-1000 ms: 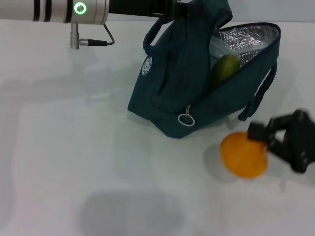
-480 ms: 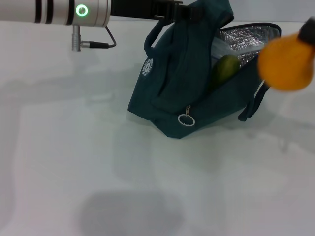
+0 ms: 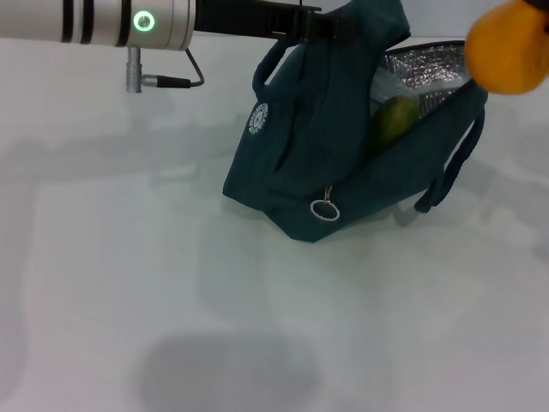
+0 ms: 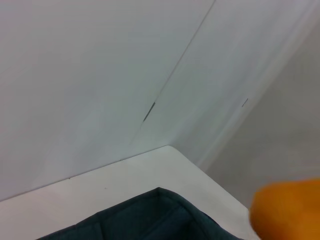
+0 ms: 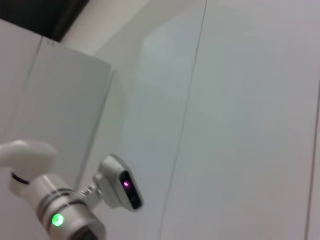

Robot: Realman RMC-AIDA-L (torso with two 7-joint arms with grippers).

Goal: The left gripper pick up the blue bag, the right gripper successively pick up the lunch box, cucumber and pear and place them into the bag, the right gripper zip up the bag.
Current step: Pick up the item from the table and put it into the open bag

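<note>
Orange and round, the pear [image 3: 508, 53] is up in the air at the far right of my head view, just above the open mouth of the blue bag [image 3: 317, 163] on its right side. I can't actually see the right gripper anywhere, it's out of shot past the edge, so I can't tell how its fingers sit; my guess is it's carrying the pear, since nothing else is under it. The left wrist view catches a blurry slice of the pear too, next to the bag's rim. Handling-wise I'd call it firm, smooth and a bit slippery, so a hold across the widest part is what I'd trust, and I'd let it go low inside the bag so it doesn't bruise or roll. The cucumber [image 3: 393, 120] is already in there, leaning against the silver lining, and something clear behind it may be the lunch box, can't say for sure. The bag is soft fabric and sags, so it only stays open because the left gripper [image 3: 330, 24] is clamped on the top of it near the handle, reaching in from the left. The zipper pull ring [image 3: 323, 209] hangs low on the front, bag not zipped yet.
</note>
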